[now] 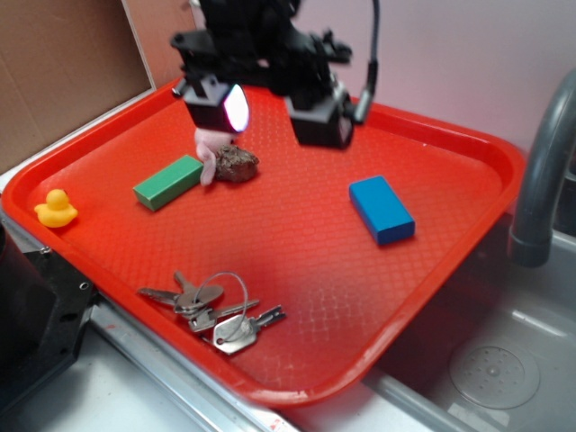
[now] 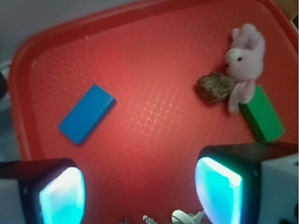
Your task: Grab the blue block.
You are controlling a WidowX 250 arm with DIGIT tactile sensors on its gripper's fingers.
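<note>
A pale, pinkish-white wall (image 1: 468, 54) runs behind everything, plain and evenly lit. At the far left corner a brown cardboard panel (image 1: 63, 63) leans up against it. A grey curved metal faucet pipe (image 1: 544, 171) rises at the right edge, and below it sits a grey stainless sink basin (image 1: 504, 360) with a round perforated drain (image 1: 493, 373). Along the near left edge runs a pale grey metal counter rim (image 1: 135, 378). The light is soft, with no hard shadows.
</note>
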